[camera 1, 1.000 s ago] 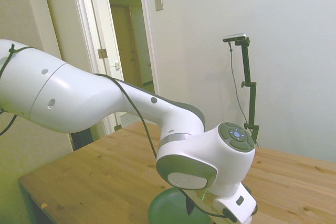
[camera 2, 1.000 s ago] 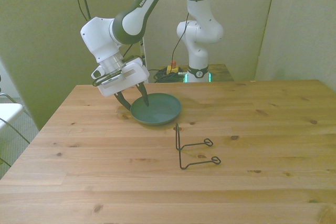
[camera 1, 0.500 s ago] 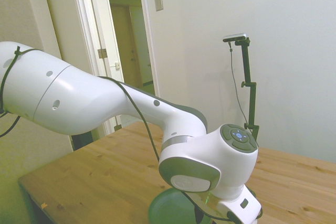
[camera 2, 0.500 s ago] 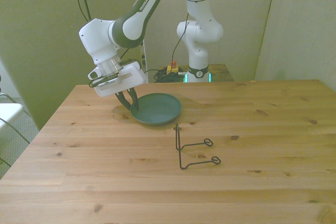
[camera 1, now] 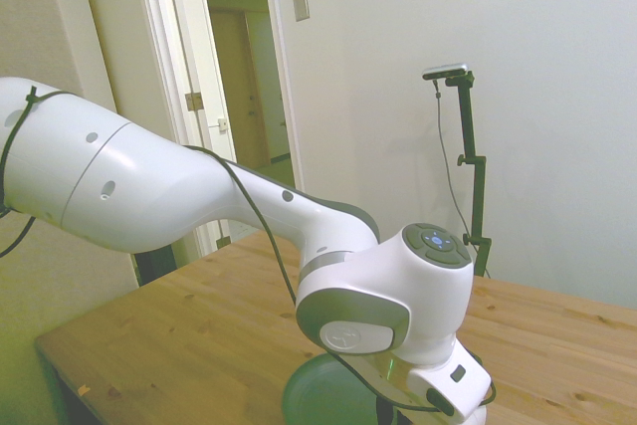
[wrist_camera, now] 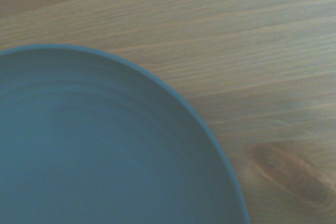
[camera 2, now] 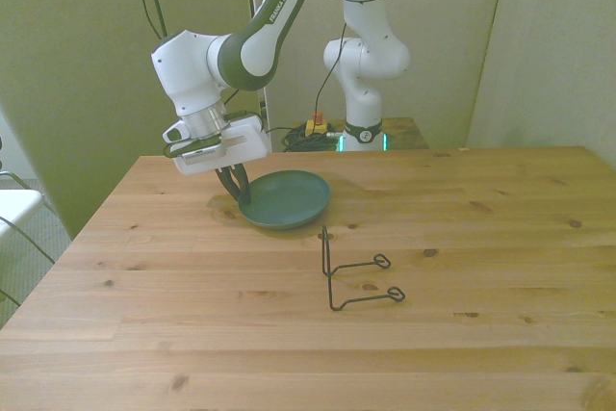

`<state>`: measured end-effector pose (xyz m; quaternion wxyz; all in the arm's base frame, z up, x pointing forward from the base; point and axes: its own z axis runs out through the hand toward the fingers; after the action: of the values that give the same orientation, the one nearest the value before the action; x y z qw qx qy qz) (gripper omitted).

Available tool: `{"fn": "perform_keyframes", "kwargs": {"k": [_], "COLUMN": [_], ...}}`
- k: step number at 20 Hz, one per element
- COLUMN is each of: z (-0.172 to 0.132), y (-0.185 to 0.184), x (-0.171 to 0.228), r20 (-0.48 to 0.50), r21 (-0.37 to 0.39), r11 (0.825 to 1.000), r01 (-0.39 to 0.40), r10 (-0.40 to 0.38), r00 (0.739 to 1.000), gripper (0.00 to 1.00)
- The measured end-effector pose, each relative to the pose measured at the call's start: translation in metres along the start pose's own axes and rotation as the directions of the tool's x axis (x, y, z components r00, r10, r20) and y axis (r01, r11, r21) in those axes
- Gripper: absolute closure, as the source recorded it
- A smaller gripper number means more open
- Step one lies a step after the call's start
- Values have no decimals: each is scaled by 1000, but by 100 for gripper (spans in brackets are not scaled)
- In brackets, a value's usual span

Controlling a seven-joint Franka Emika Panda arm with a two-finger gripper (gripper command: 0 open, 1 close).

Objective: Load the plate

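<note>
The teal-green plate [camera 2: 289, 199] lies on the wooden table [camera 2: 481, 238], toward the far side and the front view's left. My gripper [camera 2: 236, 190] comes down at the plate's rim on the front view's left. Its dark fingers are drawn together on that rim. In the side view the bulky white wrist covers most of the plate [camera 1: 314, 395], and the fingers sit at the picture's bottom edge. The wrist view is filled by the plate [wrist_camera: 94, 145], with bare wood beside it.
A thin black wire stand [camera 2: 356, 281] sits on the table nearer the camera than the plate, a short gap from its rim. The base of my own white arm [camera 2: 366, 55] stands behind the table's far edge.
The fingers were spread across the plate's rim a second ago. They have since come together on it, and the hand has shifted slightly toward the front view's left.
</note>
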<state>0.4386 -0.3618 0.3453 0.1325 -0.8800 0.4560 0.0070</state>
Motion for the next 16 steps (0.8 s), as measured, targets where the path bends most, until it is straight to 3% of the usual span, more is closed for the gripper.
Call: {"fn": "perform_keyframes", "kwargs": {"k": [5,8,16], "z": [0,-8,-84], "y": [-11,-21,-80], "x": [-25,-41,-85], "r20": [10,7,-53], "r21": [-51,-44,-34], "r11": [999,999,999], "r01": [-1,2,-12], "r10": [2,-1,10], "r00": [1000,1000,999], "gripper": [100,100,100]}}
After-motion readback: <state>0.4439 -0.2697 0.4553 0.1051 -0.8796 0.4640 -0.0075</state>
